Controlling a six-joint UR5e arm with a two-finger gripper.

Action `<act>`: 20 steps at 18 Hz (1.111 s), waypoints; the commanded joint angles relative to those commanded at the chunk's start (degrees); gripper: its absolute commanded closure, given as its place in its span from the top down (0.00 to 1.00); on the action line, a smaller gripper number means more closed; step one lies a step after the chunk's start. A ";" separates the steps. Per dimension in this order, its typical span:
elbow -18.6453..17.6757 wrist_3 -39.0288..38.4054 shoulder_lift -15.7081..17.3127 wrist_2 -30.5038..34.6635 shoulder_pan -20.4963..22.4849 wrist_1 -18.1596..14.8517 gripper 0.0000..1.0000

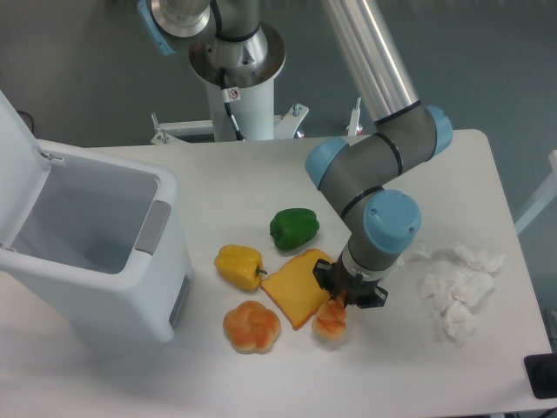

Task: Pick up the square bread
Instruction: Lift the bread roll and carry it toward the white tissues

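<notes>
The square bread (330, 321), a small glossy orange-brown loaf, is at the front centre of the table, just right of the toast slice. Only its lower end shows below the gripper. My gripper (348, 295) points straight down over the loaf's upper end, its black fingers (323, 278) shut on the loaf. I cannot tell whether the bread still touches the table.
A flat yellow-orange toast slice (297, 286) lies left of the loaf, with a round knotted bun (251, 326) further left. A yellow pepper (239, 265) and a green pepper (293, 227) sit behind them. A white open bin (96, 252) stands at the left. Crumpled white paper (457, 287) lies right.
</notes>
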 joint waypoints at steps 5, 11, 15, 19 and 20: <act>3.78 1.84 1.50 -0.35 0.00 0.17 0.28; 5.45 8.17 3.17 -0.26 1.23 0.17 0.28; 7.74 8.35 3.08 0.26 1.50 -0.53 0.25; 10.98 12.47 3.00 2.45 2.02 -6.05 0.16; 12.21 13.26 2.91 2.90 2.02 -7.55 0.16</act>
